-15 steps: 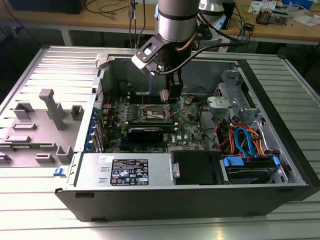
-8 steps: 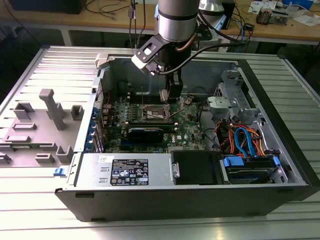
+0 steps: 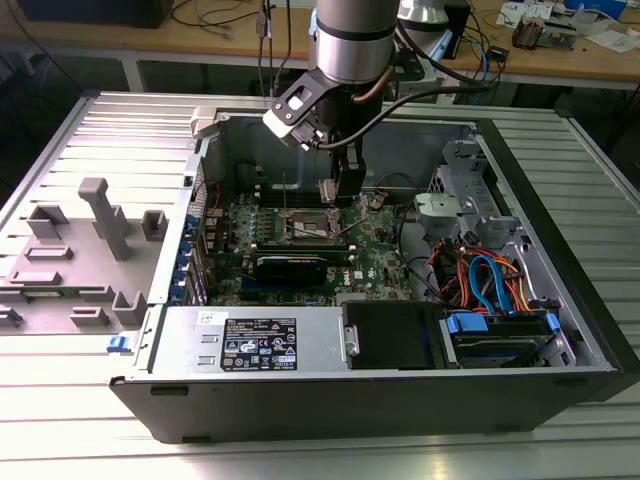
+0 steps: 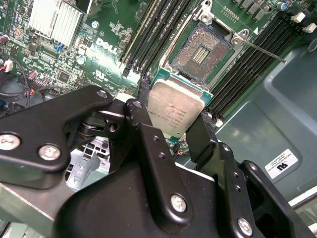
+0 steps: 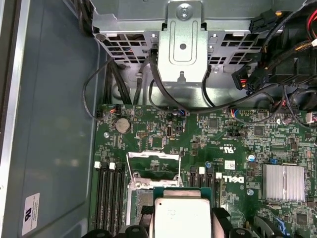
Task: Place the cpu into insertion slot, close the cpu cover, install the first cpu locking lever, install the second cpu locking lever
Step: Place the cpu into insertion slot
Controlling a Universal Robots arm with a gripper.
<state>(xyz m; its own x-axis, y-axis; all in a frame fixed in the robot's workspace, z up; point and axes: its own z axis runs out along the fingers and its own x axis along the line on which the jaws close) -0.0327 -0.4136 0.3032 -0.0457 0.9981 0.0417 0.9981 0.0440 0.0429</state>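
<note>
The gripper [image 3: 336,195] hangs from the arm in the upper centre of the exterior view, inside the open computer case [image 3: 300,410], and its 2 black fingers [image 4: 134,113] are clamped narrowly on opposite edges of the cpu [image 3: 327,191]. In the second wrist view the cpu [image 4: 174,111] shows its dull silver top between the fingers and is held clear of the green motherboard [image 3: 385,265]. The insertion slot [image 4: 200,52] lies just beyond it, bare, with its dark pin field exposed inside the silver rim. In the first wrist view the cpu cover [image 5: 153,156] stands swung up off the slot [image 5: 141,198], its square window showing the board behind. A thin locking lever [image 4: 262,52] juts out from the slot's rim, unlatched, over the black memory slots [image 4: 233,84]. In the exterior view the slot [image 3: 308,228] sits just below the gripper near the frame's centre. A ribbed silver heatsink [image 5: 283,182] is mounted on the board, well apart from the slot. A grey plastic fixture [image 3: 105,215] stands on the table at the exterior view's left.
</note>
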